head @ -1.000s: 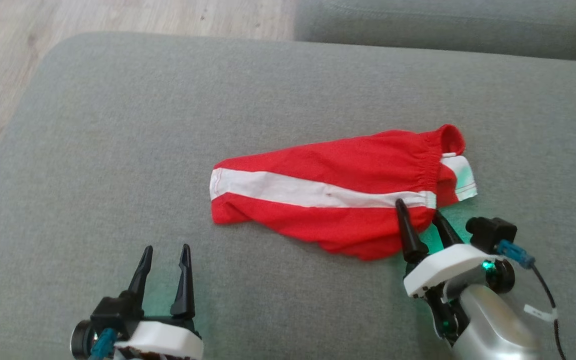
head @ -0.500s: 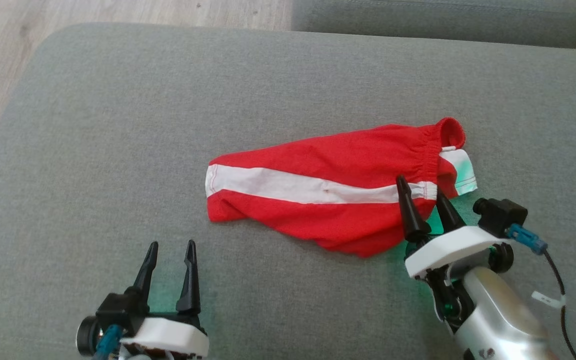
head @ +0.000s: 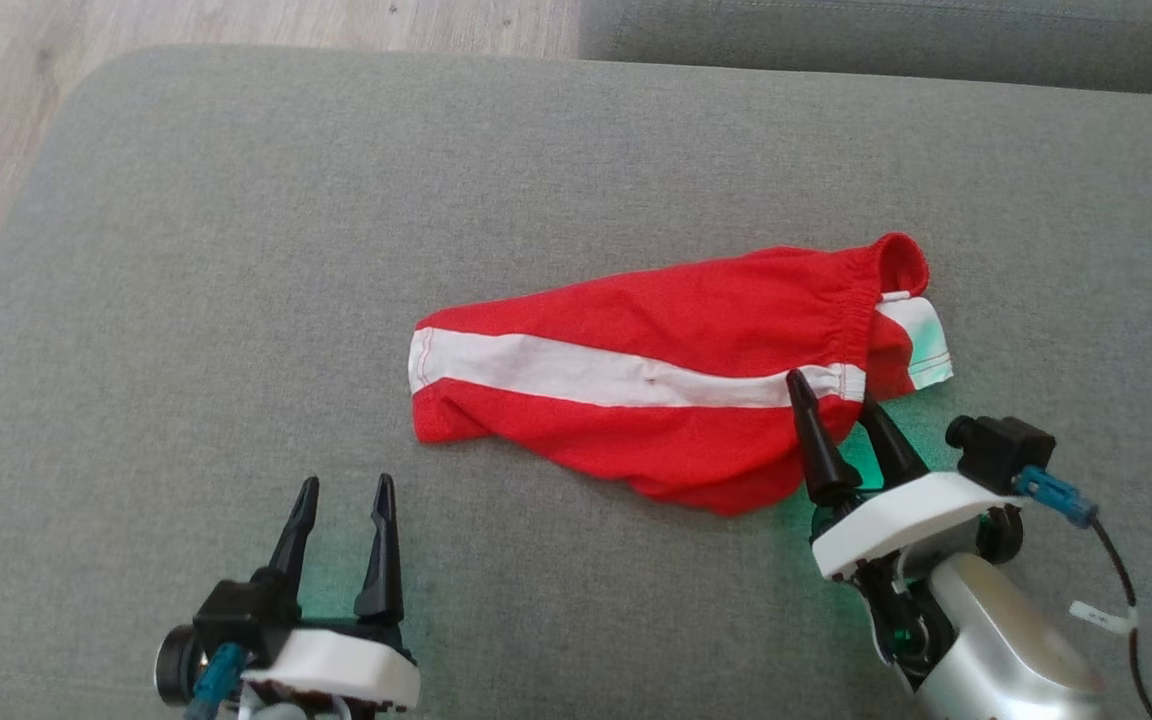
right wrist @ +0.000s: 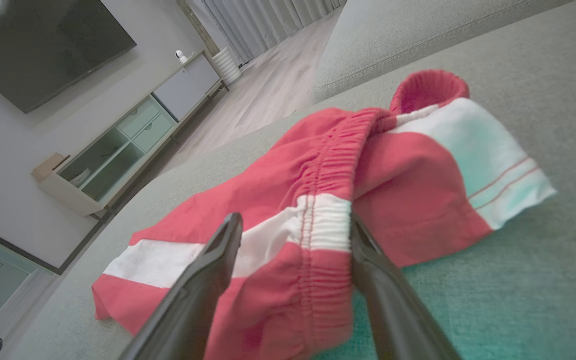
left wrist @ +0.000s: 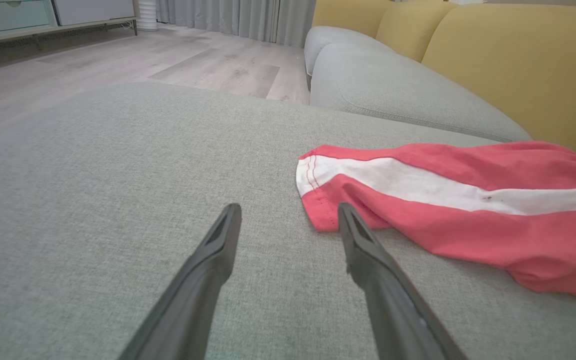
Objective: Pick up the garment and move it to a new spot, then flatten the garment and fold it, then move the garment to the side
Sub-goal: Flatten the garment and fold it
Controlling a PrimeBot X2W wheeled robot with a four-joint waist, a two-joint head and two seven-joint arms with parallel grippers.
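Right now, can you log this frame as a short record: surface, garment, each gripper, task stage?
surface: grey sofa cushion
garment: red-and-white shorts, rumpled, lying on the cushion
left gripper: open, over bare cushion, apart from the shorts
right gripper: open, straddling the waistband
stage: shorts not yet lifted, flattened or folded

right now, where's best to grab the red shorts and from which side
Probably the gathered waistband of the shorts, from the robot's right: it stands thick and raised off the cushion, and the right gripper has its open fingers astride it.
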